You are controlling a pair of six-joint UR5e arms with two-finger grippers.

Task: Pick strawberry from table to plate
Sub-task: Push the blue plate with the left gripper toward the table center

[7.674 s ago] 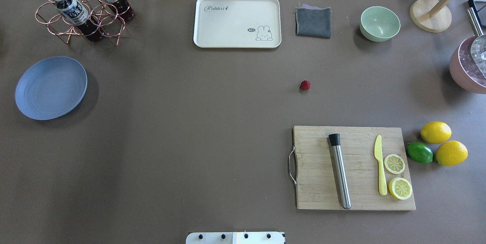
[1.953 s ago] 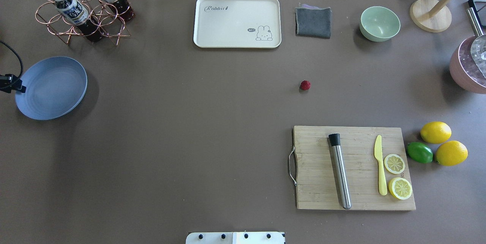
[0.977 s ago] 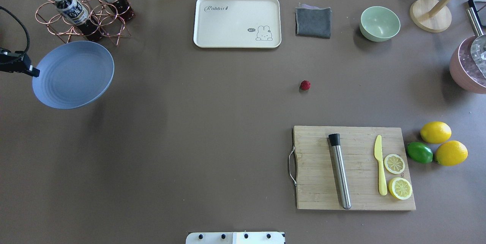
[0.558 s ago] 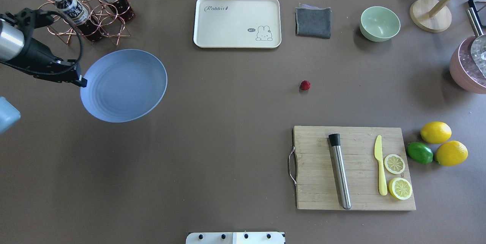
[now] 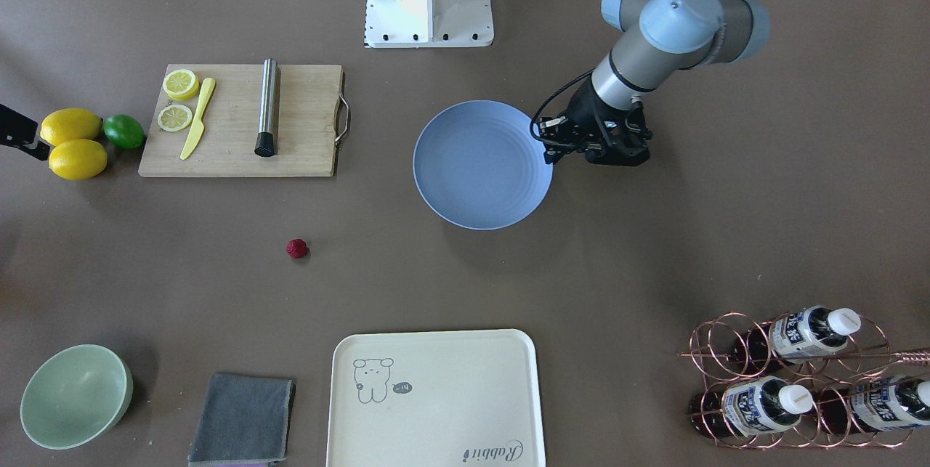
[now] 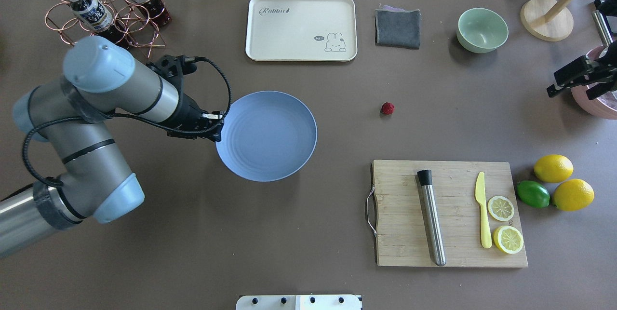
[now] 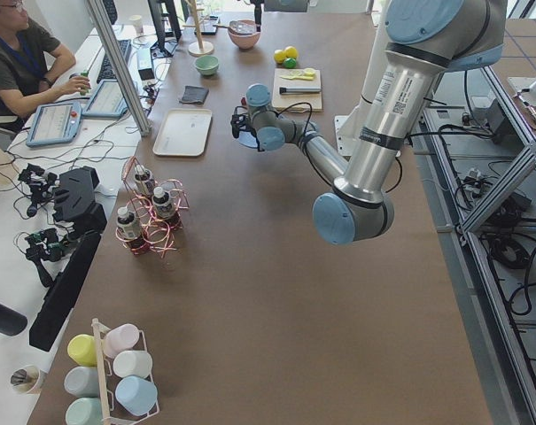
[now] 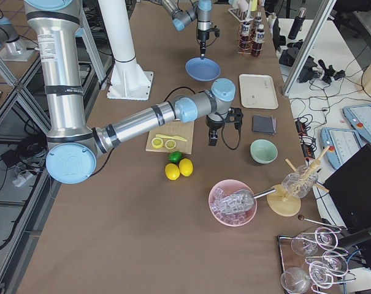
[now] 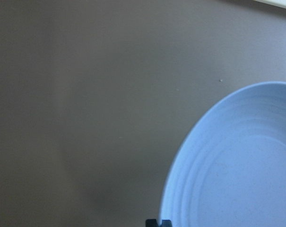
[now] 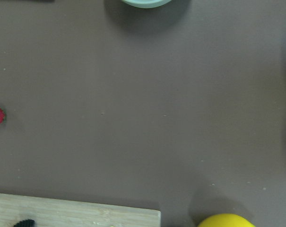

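One plate [image 6: 266,136] in left hand [image 6: 218,131], strawberry [image 6: 387,108] apart

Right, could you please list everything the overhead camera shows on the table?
strawberry: 1, dark red, bare table, centre-right
plate: 1, blue-grey, centre, gripped at rim
tray: 1, cream, far edge
cloth: 1, grey, right of tray
bowl: 1, pale green, far right
wooden stand: 1, tan, far-right corner
pink bowl: 1, pink, right edge
cutting board: 1, wooden, near right
metal rod: 1, steel, black-tipped, on board
knife: 1, yellow, on board
lemon halves: 2, yellow, on board
lemons: 2, yellow, right of board
lime: 1, green, beside lemons
bottle rack: 1, copper, far left, holding three bottles
left gripper: 1, black, shut on plate rim
right gripper: 1, black, right edge, state unclear
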